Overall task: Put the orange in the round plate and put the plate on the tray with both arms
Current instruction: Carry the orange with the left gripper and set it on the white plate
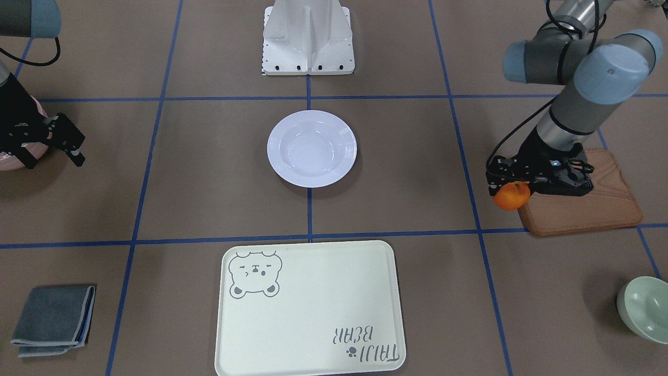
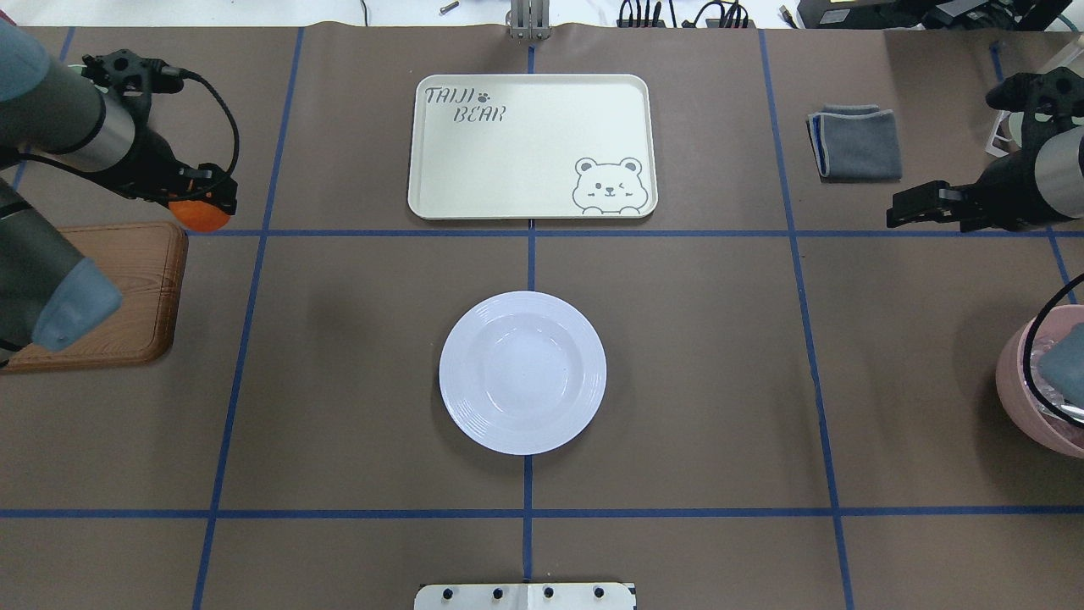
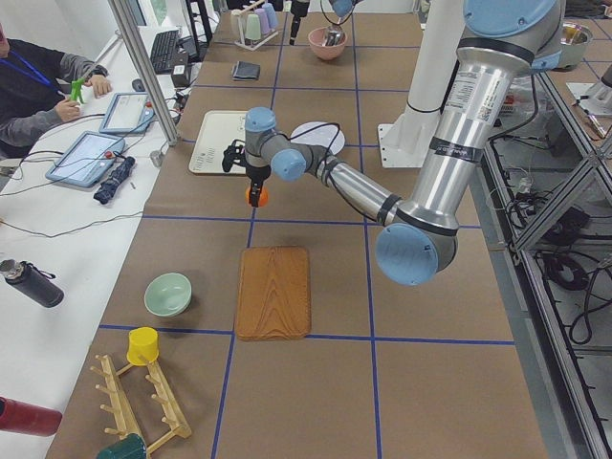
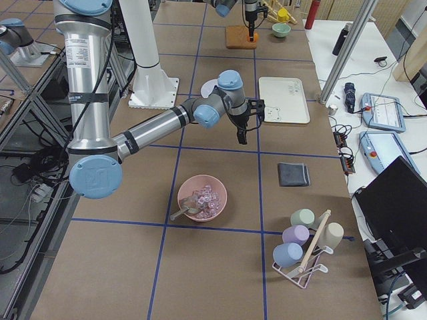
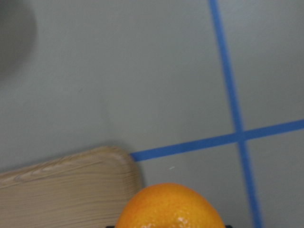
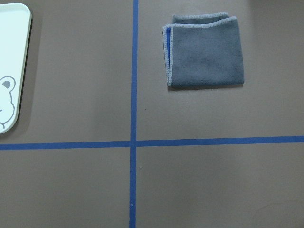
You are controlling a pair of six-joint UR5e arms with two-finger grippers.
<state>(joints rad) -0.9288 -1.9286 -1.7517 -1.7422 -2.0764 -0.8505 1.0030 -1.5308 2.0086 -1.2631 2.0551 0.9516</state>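
Glossy white round plate (image 1: 311, 149) sitting empty at table centre. Cream rectangular tray (image 1: 313, 308) with rounded corners lying empty, apart from it across a blue tape line. Left gripper (image 1: 510, 189) pinching the small dimpled orange (image 1: 511, 197) between its 2 fingers, raised just off the wood-grain board (image 1: 589, 206) corner, arm bent low. Right gripper (image 1: 52, 159) spread wide, gripping nothing, hovering near the folded grey cloth (image 2: 855, 144). Pink bowl (image 4: 202, 198) holding clear chunks.
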